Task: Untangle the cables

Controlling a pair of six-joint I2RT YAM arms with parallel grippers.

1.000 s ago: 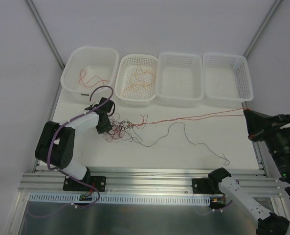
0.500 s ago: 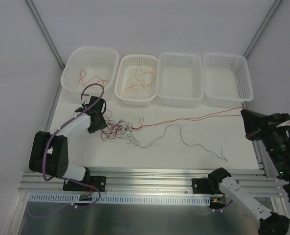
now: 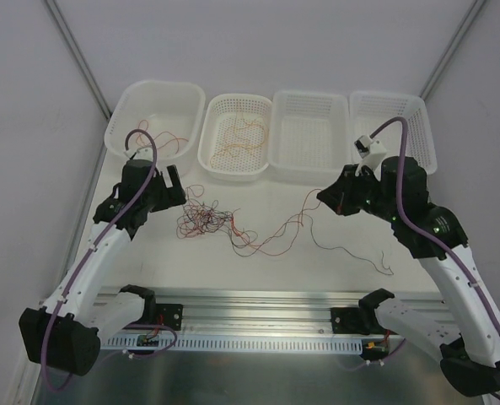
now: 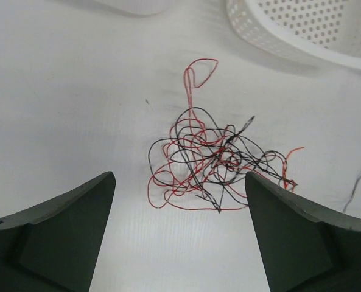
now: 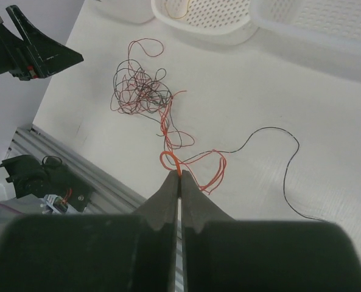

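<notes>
The cables lie as a red and black tangle (image 3: 203, 221) (image 4: 217, 158) (image 5: 137, 88) on the white table. My left gripper (image 3: 169, 181) (image 4: 179, 182) hangs above and left of it, jaws wide apart and empty. My right gripper (image 3: 324, 196) (image 5: 180, 173) is shut on an orange-red cable (image 5: 171, 159) that trails slack from the tangle in loops (image 3: 275, 240). A loose black cable (image 3: 355, 253) (image 5: 277, 131) snakes toward the front right.
Four white baskets stand in a row at the back (image 3: 161, 83) (image 3: 233, 98) (image 3: 310, 94) (image 3: 376, 94). The two on the left hold red and orange strands (image 3: 161, 135) (image 3: 237, 139). A metal rail (image 3: 258, 308) runs along the front edge.
My left gripper has opened, letting go of the tangle, and risen straight up. My right arm swung in from the right edge toward the middle, and the red cable went from taut to slack.
</notes>
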